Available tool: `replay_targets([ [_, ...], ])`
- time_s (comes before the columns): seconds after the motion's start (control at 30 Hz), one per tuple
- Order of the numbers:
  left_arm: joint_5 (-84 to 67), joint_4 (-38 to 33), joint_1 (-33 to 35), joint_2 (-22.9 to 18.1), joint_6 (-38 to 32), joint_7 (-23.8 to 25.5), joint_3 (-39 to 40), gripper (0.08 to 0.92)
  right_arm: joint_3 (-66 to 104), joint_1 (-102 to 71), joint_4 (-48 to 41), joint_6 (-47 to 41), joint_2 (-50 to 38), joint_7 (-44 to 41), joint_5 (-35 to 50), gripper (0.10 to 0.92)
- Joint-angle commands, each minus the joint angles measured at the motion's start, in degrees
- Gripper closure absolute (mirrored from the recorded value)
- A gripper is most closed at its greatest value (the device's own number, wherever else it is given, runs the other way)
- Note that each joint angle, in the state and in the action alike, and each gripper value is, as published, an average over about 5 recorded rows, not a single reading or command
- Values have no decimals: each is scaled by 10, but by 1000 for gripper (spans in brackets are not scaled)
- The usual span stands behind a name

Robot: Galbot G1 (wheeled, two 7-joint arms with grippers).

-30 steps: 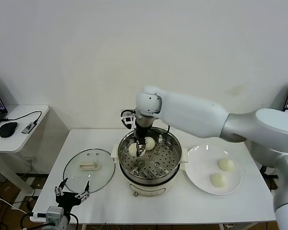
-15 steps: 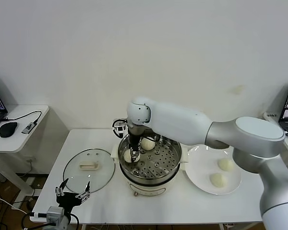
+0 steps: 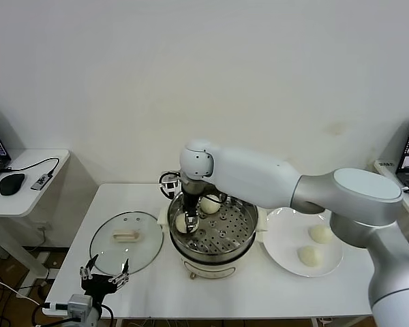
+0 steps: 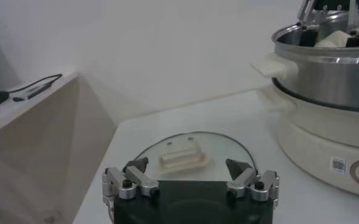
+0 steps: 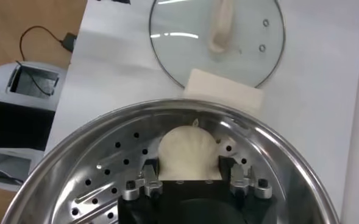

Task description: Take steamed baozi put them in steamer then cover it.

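Observation:
The steamer point(image 3: 249, 225) stands mid-table on its cream pot base. Two baozi lie in it: one point(image 3: 209, 204) at the back, one point(image 3: 181, 223) at the left. My right gripper point(image 3: 189, 221) reaches down into the basket at that left bun. In the right wrist view this bun point(image 5: 188, 155) rests on the perforated floor point(image 5: 106, 170) between my right gripper's point(image 5: 188, 173) spread fingers, which stand close on either side; the gripper is open. Two more baozi point(image 3: 320, 234) point(image 3: 308, 255) lie on the white plate point(image 3: 286, 245). The glass cover point(image 3: 126, 240) lies flat left of the pot.
My left gripper point(image 3: 103, 272) waits open at the table's front left edge, just before the cover's handle point(image 4: 182, 159), with the pot's wall point(image 4: 331, 67) off to one side. A side desk with a mouse point(image 3: 11, 184) stands at far left.
My right arm swung toward the steamer's left side and lowered its bun onto the perforated floor; its fingers have spread apart around the bun. The left arm stayed put.

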Motion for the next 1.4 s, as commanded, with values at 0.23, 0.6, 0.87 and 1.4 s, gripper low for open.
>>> replay_targets([
  [0.23, 4, -6, 3, -4, 0, 1, 2, 177, 22, 45, 91, -4, -92, -7, 18, 203],
  [0.6, -4, -17, 10, 0, 0, 1, 3, 177, 68, 108, 240, 46, -347, -61, 8, 203],
  [0.87, -8, -21, 18, 5, 0, 3, 3, 177, 90, 55, 284, 125, -535, -95, -61, 203],
  [1.4, 5, -3, 31, 6, -1, 3, 5, 177, 283, -276, 254, 235, -576, -95, -235, 203],
])
